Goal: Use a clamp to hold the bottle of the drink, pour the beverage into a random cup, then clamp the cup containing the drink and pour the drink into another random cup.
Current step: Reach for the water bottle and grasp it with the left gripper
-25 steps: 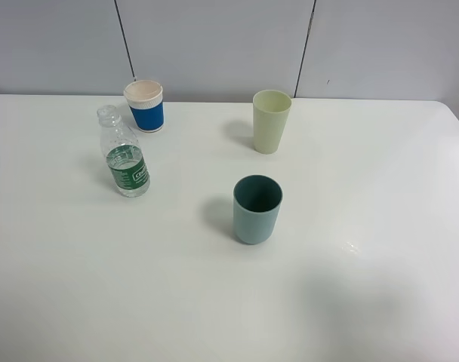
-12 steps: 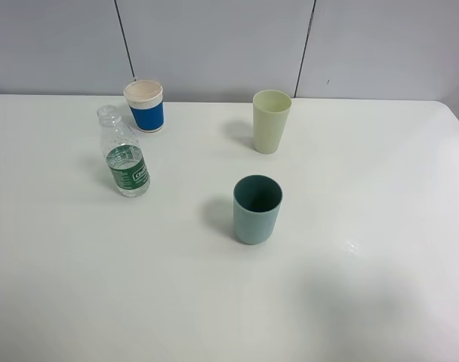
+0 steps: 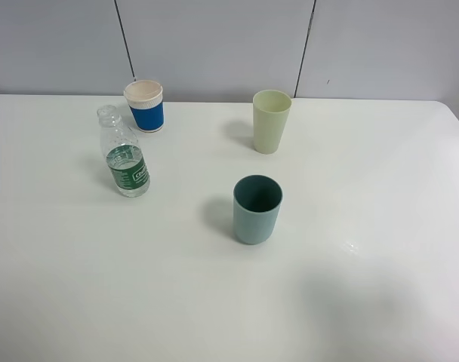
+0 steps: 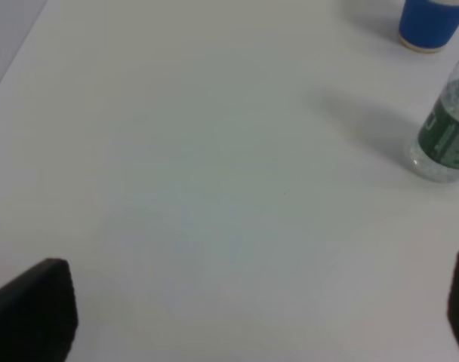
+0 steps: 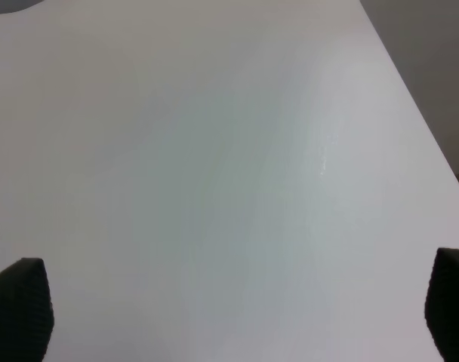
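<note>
Jaws wide and empty on my left gripper [image 4: 244, 309] and right gripper [image 5: 233, 305]; I see the clear green-labelled plastic bottle [image 3: 124, 154] standing upright.

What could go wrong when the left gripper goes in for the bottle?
The bottle appears uncapped and stands upright, partly full; a nudge from the open left gripper could tip it and spill the drink. The blue paper cup stands close behind the bottle, apart from it, so a wide approach might knock it over.
</note>
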You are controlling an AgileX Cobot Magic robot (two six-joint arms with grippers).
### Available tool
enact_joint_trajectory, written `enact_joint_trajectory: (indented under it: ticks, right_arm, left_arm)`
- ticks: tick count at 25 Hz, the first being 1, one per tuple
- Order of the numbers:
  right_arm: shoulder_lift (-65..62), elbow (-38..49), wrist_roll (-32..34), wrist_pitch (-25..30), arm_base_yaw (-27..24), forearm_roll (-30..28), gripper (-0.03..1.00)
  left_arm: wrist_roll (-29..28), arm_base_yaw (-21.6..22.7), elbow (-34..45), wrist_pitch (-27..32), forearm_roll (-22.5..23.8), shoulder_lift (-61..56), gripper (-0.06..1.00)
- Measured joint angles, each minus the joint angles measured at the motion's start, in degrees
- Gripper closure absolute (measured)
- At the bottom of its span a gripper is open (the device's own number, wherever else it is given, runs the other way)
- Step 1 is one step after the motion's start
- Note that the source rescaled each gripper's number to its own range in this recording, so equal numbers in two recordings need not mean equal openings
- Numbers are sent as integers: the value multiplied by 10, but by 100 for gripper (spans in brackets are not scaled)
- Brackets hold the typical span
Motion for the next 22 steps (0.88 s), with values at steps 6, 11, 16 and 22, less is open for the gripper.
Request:
enact_joint_trajectory:
  ticks: [6, 11, 16, 22]
  right_arm:
    - [0, 0, 0, 0, 0, 0, -3]
    - [0, 0, 0, 0, 0, 0, -3]
    - [0, 0, 0, 0, 0, 0, -3]
    - [0, 0, 0, 0, 0, 0, -3]
  left_arm:
    - [0, 0, 0, 0, 0, 0, -6]
    - [0, 0, 0, 0, 0, 0, -6]
    - [0, 0, 0, 0, 0, 0, -6]
    - [0, 0, 0, 0, 0, 0, -6]
